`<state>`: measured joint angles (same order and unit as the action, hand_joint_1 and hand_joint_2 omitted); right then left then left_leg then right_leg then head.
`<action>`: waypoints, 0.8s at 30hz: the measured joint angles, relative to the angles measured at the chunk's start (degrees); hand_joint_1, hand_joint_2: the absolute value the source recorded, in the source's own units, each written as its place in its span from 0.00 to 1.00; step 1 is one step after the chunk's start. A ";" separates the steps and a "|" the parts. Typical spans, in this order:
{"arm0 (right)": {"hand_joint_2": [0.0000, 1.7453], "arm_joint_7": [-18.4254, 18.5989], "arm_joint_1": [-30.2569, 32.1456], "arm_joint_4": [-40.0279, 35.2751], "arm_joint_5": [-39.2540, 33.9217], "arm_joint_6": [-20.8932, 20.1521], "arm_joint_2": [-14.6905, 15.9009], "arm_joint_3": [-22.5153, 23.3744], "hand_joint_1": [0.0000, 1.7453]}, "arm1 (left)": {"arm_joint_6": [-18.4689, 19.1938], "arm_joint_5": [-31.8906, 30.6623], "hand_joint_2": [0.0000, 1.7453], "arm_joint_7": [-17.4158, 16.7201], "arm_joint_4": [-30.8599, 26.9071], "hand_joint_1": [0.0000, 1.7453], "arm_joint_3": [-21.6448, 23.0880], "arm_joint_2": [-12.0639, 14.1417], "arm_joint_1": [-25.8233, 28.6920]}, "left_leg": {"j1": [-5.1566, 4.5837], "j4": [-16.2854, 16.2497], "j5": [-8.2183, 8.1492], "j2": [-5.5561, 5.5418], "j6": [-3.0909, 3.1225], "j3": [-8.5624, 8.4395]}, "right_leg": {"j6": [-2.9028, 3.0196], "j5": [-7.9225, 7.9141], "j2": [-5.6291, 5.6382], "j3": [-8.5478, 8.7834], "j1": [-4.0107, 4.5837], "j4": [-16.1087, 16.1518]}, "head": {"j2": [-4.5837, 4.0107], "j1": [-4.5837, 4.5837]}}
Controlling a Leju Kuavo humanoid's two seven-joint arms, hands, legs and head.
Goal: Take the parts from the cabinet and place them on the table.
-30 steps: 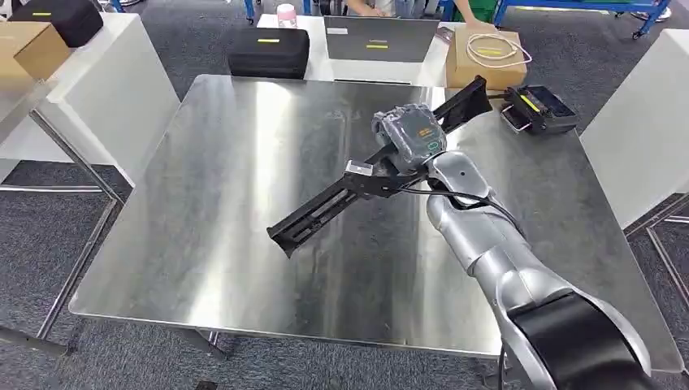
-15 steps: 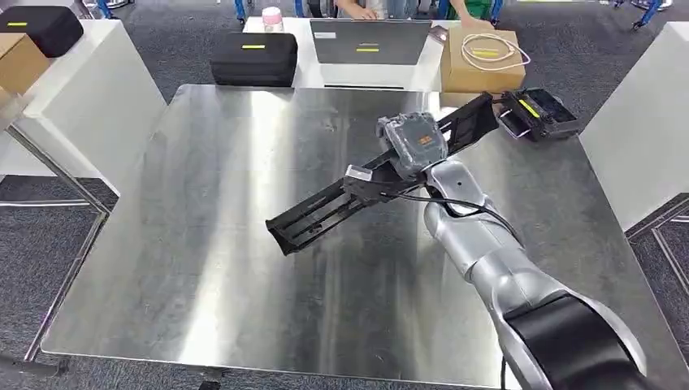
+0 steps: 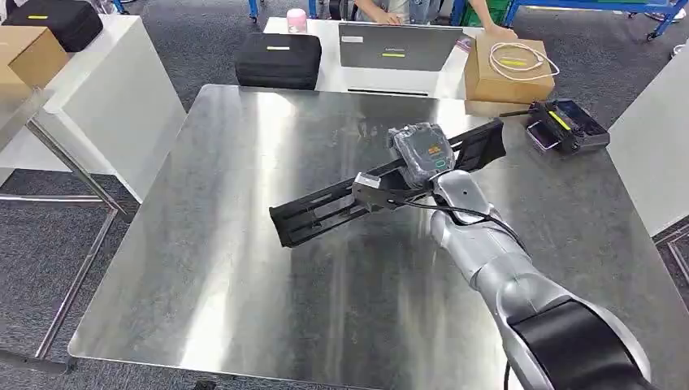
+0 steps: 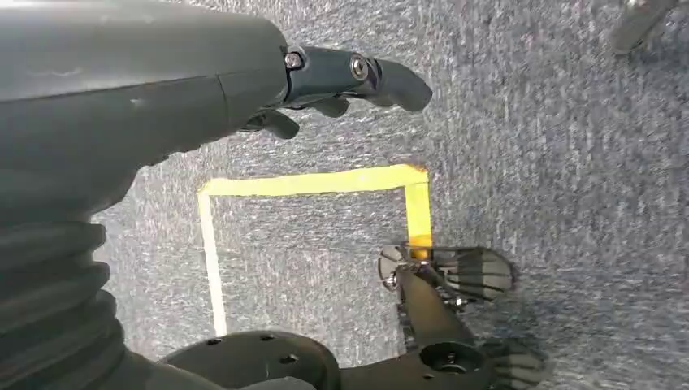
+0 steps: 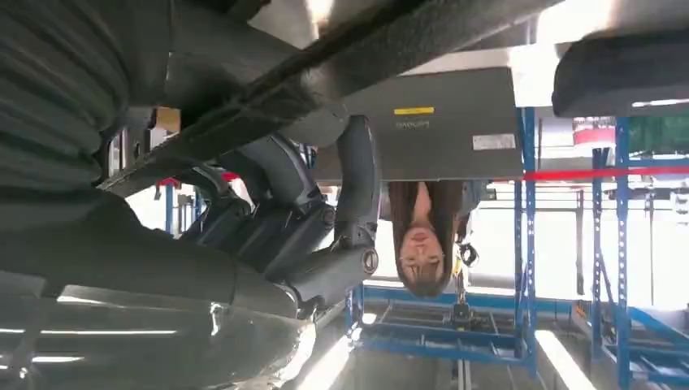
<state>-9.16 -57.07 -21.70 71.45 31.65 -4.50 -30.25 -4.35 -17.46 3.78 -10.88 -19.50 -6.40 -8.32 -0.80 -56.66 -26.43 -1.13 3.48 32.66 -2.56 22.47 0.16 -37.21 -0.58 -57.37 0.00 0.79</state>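
A long black slotted part [image 3: 318, 213] hangs just above the middle of the steel table [image 3: 236, 276], lying slantwise from centre left towards the far right. My right hand [image 3: 422, 153] grips it near its middle, fingers wrapped around the bar. In the right wrist view the part [image 5: 366, 57] crosses the picture with the dark fingers [image 5: 325, 268] curled against it. My left hand [image 4: 349, 77] hangs over grey carpet with its fingers apart, holding nothing.
A black handheld device [image 3: 566, 126] lies at the table's far right corner. Beyond the far edge stand a black case [image 3: 278, 59], a laptop [image 3: 400, 46] and a cardboard box [image 3: 512, 69] with a cable. White cabinets [image 3: 114, 89] flank the left. People stand behind.
The camera has shifted a little. The black part in my right hand has swung to a flatter angle, its far end lower and further right, over the table.
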 joint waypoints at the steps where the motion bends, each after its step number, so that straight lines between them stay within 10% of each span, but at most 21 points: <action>1: 1.00 -0.02 -0.07 0.00 0.08 -0.06 -0.02 -0.02 1.00 | 0.09 0.00 1.00 0.00 -0.02 0.00 -0.07 0.02 -0.02 | -0.50 -0.40 -0.31 -0.02 -0.23 0.10 | 0.29 0.05 -0.11 0.70 0.13 0.52 | -0.02 0.23; 6: 1.00 0.09 -0.23 0.07 0.28 -0.09 -0.02 -0.02 1.00 | 0.02 -0.02 1.00 0.02 -0.02 0.00 -0.41 0.22 0.00 | 0.01 -1.87 -2.04 0.19 -1.74 0.55 | 1.50 0.15 -0.13 1.14 -0.73 1.02 | 0.00 0.35; 10: 1.00 0.09 -0.23 0.13 0.33 -0.20 -0.18 -0.04 1.00 | 0.02 -0.04 1.00 0.00 -0.02 0.00 -0.48 0.22 0.04 | 1.44 -18.03 -8.89 0.78 -3.45 8.87 | 1.95 0.46 -0.14 1.40 -0.84 0.99 | 0.00 0.74; 12: 1.00 0.09 -0.18 0.22 0.35 -0.26 -0.18 -0.04 1.00 | 0.00 -0.04 1.00 0.00 -0.02 0.00 -0.52 0.28 0.06 | 2.04 -15.96 -5.92 0.99 -3.86 8.73 | 1.91 0.48 -0.11 1.45 -1.12 0.95 | -0.02 0.72; 15: 1.00 0.09 -0.34 0.20 0.39 -0.26 -0.18 -0.04 1.00 | 0.00 -0.04 1.00 0.33 -0.02 0.00 -0.70 0.37 0.04 | 2.80 -1.84 0.84 1.38 -4.28 2.19 | 1.48 0.64 -0.09 1.72 -1.35 0.95 | 0.00 0.79; 18: 1.00 0.09 -0.60 0.22 0.52 -0.28 -0.09 -0.04 1.00 | -0.02 -0.04 1.00 0.63 -0.02 0.00 -0.85 0.15 0.06 | 2.30 -0.87 0.51 0.93 -3.52 1.79 | 1.06 0.90 -0.06 1.42 -0.03 0.54 | 0.00 0.46; 24: 1.00 0.37 -0.61 0.22 0.74 -0.41 0.00 -0.04 1.00 | 0.13 -0.11 1.00 1.40 -0.02 0.00 -1.00 0.15 0.11 | 0.83 -0.93 0.73 0.55 -2.11 1.99 | 0.19 0.39 -0.35 1.50 -0.66 1.17 | -0.02 0.39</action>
<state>-8.79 -57.68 -21.49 72.19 31.23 -4.50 -30.29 -4.22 -17.57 5.18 -10.91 -20.50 -6.25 -8.21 0.03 -57.59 -25.69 -0.59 1.38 34.65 -2.37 22.86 -0.20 -35.71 -1.23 -56.20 -0.02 1.18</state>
